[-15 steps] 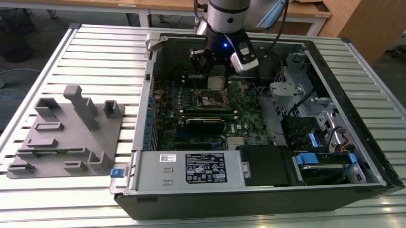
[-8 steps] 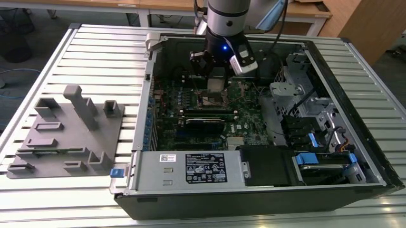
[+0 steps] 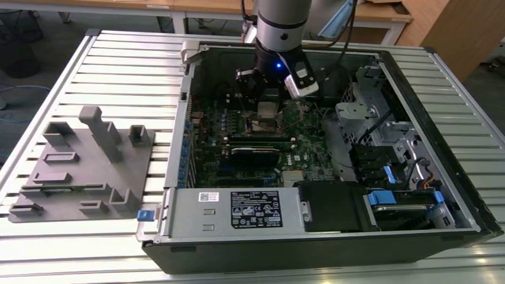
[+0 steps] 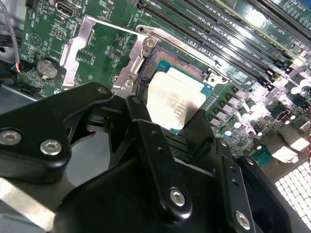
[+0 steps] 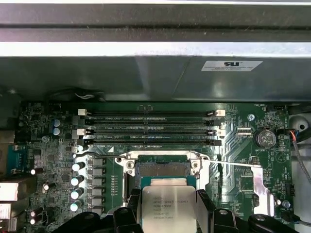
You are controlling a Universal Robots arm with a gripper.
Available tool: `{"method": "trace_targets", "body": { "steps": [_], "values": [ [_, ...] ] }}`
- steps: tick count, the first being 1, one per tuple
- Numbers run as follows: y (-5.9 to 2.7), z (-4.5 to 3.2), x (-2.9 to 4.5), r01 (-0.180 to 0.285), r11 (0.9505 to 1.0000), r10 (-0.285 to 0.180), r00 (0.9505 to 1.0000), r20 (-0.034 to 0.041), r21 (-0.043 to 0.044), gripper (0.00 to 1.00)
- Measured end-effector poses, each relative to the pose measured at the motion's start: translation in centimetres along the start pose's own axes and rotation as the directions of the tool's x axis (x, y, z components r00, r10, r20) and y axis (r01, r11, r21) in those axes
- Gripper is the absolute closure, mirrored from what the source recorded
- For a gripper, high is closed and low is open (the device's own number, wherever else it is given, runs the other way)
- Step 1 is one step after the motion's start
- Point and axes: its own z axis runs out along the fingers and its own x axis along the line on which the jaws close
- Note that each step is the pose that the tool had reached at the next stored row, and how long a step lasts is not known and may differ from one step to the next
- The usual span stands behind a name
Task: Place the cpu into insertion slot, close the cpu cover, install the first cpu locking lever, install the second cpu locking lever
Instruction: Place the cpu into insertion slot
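My gripper [image 3: 266, 97] hangs inside the open computer case, shut on the cpu [image 5: 167, 209]. The cpu is a flat silver-topped square pinched between two black fingers [image 5: 204, 208] in both wrist views. It hovers over one half of the insertion slot [image 5: 163, 170], a dark square socket with a silver rim on green board. Whether it touches the socket I cannot tell. The cpu [image 4: 172, 102] tilts slightly above the insertion slot [image 4: 170, 63]. Flipped open beside the socket lies the cpu cover [image 4: 80, 46], a silver windowed plate. Thin lever rods [image 5: 104, 157] stick out sideways from the socket.
Long black memory slots [image 5: 150, 128] run just past the socket, with the case wall [image 5: 146, 73] behind them. A coin battery [image 5: 265, 138] sits near the cover. In the exterior view, a drive cage [image 3: 371, 112] fills the case's right and a grey fixture [image 3: 87, 165] lies outside on the left.
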Motion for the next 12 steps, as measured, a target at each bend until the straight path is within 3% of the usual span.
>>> {"method": "trace_targets", "body": {
  "steps": [12],
  "values": [
    [0.33, 0.96, 0.03, 0.000, 1.0000, 0.000, 1.0000, 0.0001, 0.0000, 0.46]
  ]
}}
